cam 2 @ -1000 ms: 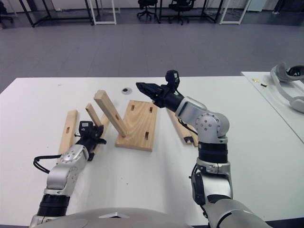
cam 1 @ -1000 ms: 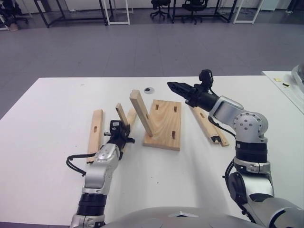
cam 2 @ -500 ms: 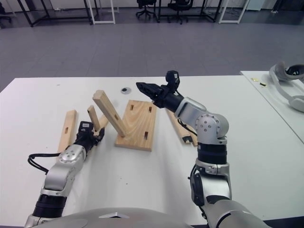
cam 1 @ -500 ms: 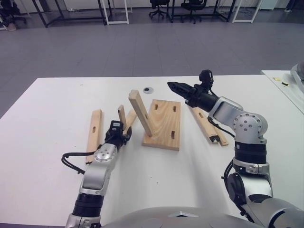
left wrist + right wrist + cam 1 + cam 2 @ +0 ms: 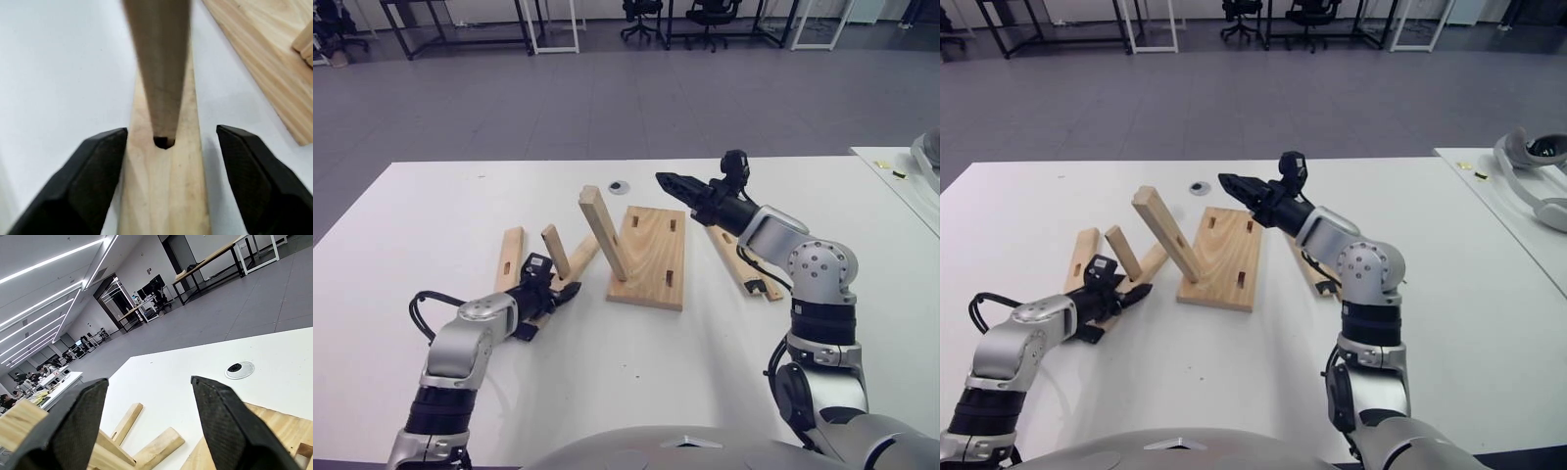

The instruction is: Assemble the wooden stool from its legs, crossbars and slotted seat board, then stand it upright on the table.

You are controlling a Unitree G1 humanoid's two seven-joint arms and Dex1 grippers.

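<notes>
left tool (image 5: pixel 570 291) low, spread astride leg (image 5: pixel 166 196), seemingly no contact | right tool (image 5: pixel 664 179) parted, outstretched above seat board (image 5: pixel 651 259)

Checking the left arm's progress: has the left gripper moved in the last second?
Yes. The left gripper has swung round: it pointed away, parallel to the slotted leg, and now points sideways toward the seat board.

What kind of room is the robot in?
Probably a lab or big open office. Past the white table is a wide grey floor with office chairs, long desks and strip lights overhead.
</notes>
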